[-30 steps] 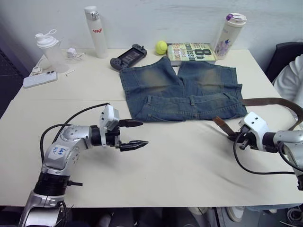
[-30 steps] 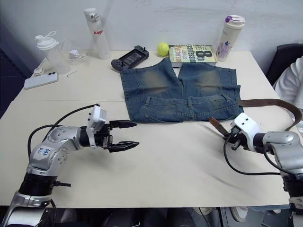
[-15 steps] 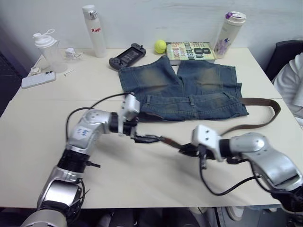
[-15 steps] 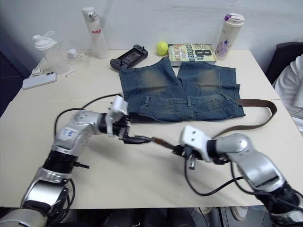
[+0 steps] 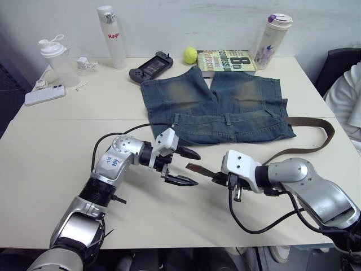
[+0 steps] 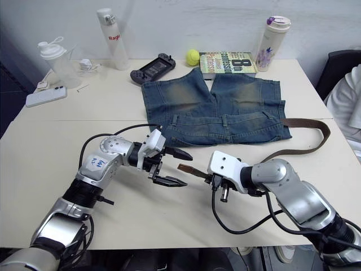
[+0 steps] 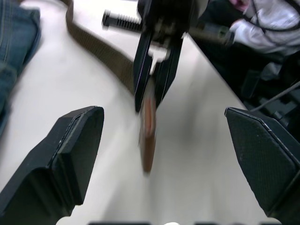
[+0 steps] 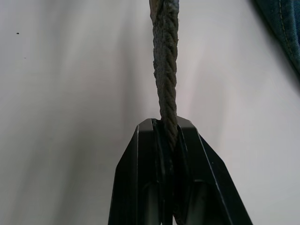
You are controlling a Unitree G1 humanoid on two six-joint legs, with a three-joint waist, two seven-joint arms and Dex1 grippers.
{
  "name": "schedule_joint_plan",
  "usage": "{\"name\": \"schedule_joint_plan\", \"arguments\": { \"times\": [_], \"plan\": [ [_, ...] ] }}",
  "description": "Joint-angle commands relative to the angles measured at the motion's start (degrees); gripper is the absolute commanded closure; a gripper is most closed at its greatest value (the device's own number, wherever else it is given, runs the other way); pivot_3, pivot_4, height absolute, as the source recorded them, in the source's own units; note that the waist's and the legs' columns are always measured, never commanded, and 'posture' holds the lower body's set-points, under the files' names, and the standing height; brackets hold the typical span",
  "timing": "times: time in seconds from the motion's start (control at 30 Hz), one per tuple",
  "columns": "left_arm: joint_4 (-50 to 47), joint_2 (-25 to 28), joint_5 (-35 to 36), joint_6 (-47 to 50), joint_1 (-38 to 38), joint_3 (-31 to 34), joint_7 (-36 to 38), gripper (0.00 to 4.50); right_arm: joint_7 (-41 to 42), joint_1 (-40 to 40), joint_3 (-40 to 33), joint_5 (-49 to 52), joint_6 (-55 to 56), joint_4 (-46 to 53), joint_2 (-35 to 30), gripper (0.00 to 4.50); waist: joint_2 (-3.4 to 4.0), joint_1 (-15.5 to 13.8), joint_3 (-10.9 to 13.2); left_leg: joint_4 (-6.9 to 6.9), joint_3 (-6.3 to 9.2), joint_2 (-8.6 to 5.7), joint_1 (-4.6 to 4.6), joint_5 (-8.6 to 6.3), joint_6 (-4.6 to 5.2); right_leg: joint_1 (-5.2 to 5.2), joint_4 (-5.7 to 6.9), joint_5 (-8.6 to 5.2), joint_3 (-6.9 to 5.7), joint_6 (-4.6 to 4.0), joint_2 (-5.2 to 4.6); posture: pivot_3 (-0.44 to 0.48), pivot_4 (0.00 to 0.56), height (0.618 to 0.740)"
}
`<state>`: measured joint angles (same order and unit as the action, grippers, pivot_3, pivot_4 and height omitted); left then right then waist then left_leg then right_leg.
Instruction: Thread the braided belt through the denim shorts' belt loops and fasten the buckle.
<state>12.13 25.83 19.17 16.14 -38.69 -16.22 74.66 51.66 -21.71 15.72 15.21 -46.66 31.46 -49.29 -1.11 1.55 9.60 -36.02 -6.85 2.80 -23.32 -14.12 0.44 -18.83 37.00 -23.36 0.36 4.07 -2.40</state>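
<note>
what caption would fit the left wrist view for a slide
Open left gripper facing the braided belt tip, held out by the shut right gripper.

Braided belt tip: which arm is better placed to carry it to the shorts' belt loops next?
Right, probably. The right tool is shut on the braided belt near its tip; the left tool is open, holding nothing.

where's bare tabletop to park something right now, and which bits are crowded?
Free: the near-left table corner, left of the open left tool; also the front edge below both arms. Crowded: the back edge, with white bottle, black game controller, yellow ball and book; the blue denim shorts fill the middle; the right tool grips the brown braided belt.
</note>
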Motion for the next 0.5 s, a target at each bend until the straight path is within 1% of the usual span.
{"name": "schedule_joint_plan", "arguments": {
  "times": [0.03,0.27,0.3,0.33,0.43,0.47,0.5],
  "plan": [
    [-0.3,-0.3,-0.2,-1.1,-1.1,1.3,0.3,0.0,0.0,-0.1,-1.5,0.6,-0.4,2.6,-0.6,4.46,0.0,-0.1,0.0,0.0,0.0,0.0,0.0,0.0,0.0,0.0,0.0,0.0,0.0,0.0,-0.01,0.0,0.15,0.74],
    [-0.2,-1.0,-1.1,-1.6,0.3,0.8,-0.2,0.0,0.1,-0.1,-1.5,1.1,-1.2,3.5,-0.6,4.46,0.0,0.0,0.0,0.0,0.0,0.0,0.0,-0.01,0.02,0.0,0.02,0.0,0.0,0.0,-0.01,0.0,0.15,0.74],
    [-0.2,-1.2,-0.9,-1.1,0.4,1.0,-0.3,0.52,0.2,0.0,-1.6,1.1,-1.3,3.6,-0.7,4.5,0.0,0.0,0.0,0.0,0.0,0.0,0.0,-0.01,0.01,0.0,0.03,0.0,0.0,0.0,-0.01,0.0,0.15,0.74],
    [-0.2,-1.3,-0.9,-1.0,0.5,1.1,-0.3,0.82,0.2,0.0,-1.6,1.2,-1.4,3.6,-0.7,4.5,0.0,0.0,0.0,0.0,0.0,0.0,0.0,-0.01,0.01,0.0,0.04,0.0,0.0,0.0,-0.01,0.0,0.15,0.74],
    [0.1,-1.8,-1.3,-1.1,0.4,1.2,-0.8,2.17,0.1,0.0,-1.8,1.4,-1.7,3.9,-0.8,4.5,0.0,0.0,0.0,0.0,0.0,0.0,0.0,-0.01,0.01,0.0,0.06,0.0,0.0,0.0,-0.01,0.0,0.15,0.74],
    [0.1,-1.8,-1.3,-0.9,0.4,1.3,-0.8,2.54,0.0,0.0,-1.8,1.4,-1.9,4.0,-0.8,4.5,0.0,0.0,0.0,0.0,0.01,0.0,0.0,-0.01,0.01,0.0,0.05,0.0,0.0,0.0,-0.01,0.0,0.15,0.74],
    [0.1,-1.9,-1.2,-0.8,0.4,1.3,-0.8,3.06,0.0,0.0,-1.9,1.5,-2.0,4.0,-0.8,4.5,0.0,0.0,0.0,0.0,0.0,0.0,0.0,-0.01,0.01,0.0,0.05,0.0,0.0,0.0,-0.01,0.0,0.15,0.74]
  ]
}}
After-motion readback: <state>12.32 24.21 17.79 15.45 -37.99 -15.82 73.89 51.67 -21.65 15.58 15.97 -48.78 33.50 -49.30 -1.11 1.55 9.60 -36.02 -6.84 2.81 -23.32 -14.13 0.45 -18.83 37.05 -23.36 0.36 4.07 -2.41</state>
